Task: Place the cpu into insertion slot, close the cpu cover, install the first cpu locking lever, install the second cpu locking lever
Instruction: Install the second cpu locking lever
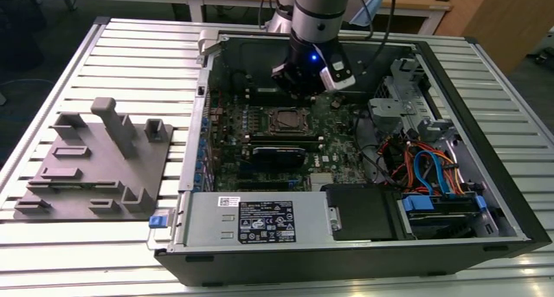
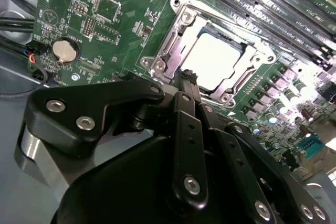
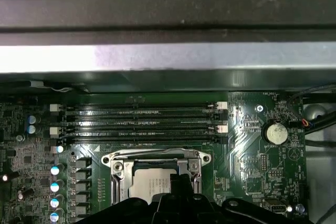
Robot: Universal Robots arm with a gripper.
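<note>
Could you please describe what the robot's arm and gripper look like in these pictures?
In the exterior view the arm is a grey cylindrical tube, ending in a black wrist block with a glowing blue light and a pale grey part beside it. Dark cables run along it. In the second wrist view the gripper is matte black, built of flat linkage bars joined by silver screws, with a rounded black housing.

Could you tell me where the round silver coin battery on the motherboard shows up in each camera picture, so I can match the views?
Exterior view: it lies just below and to the right of the gripper.
Second wrist view: the coin battery lies on the green motherboard, apart from the socket.
First wrist view: it lies beside the ends of the memory slots.
Shared landmark: the cpu, seated under the cpu cover.
</note>
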